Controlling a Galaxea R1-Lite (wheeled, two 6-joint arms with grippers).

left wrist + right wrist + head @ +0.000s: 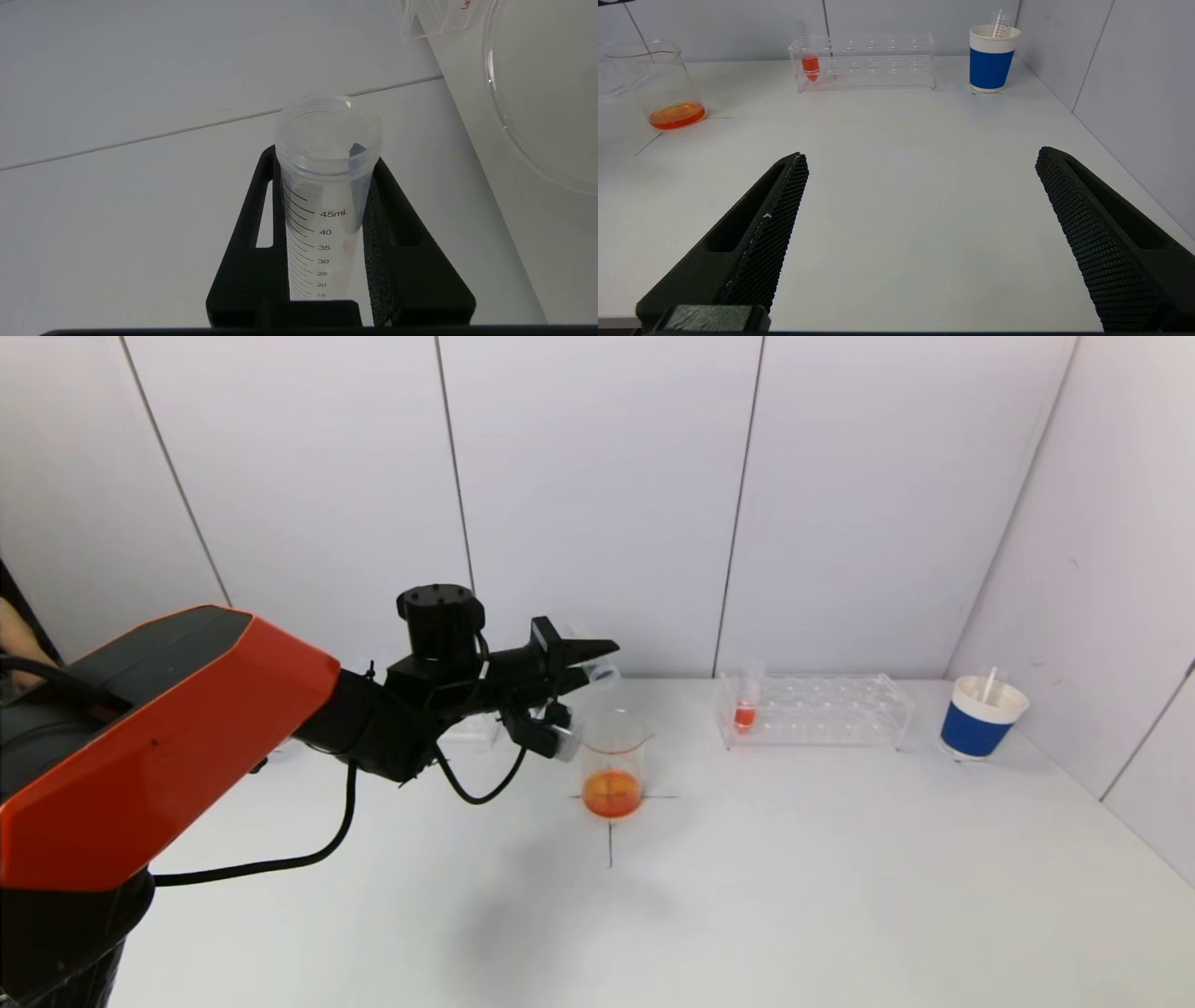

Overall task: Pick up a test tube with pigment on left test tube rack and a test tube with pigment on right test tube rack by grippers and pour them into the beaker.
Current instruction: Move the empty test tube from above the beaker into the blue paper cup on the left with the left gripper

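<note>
— Judging from the head view, how far along is this?
— About halfway, I'd say. The left gripper (583,686) holds a test tube (597,674) tipped beside the rim of the beaker (613,765), and orange liquid already lies in the beaker's bottom. On the right test tube rack (814,711) one tube with pigment (745,705) stands untouched, so that pour looks left to do.
— And the left wrist view?
— Its jaws are clamped on the one graduated tube (324,196), which looks emptied, only a faint pink trace inside. The beaker's rim (542,102) is close by.
— The right wrist view?
— The right gripper (920,219) hangs clear above the bench (901,196), well short of the rack (861,60), jaws spread wide and holding nothing.
— Counts?
— One beaker (656,84), one red-filled tube (809,58), one clear rack plainly seen, one blue paper cup (992,58) with something thin standing in it. The left rack is mostly hidden behind the arm.
</note>
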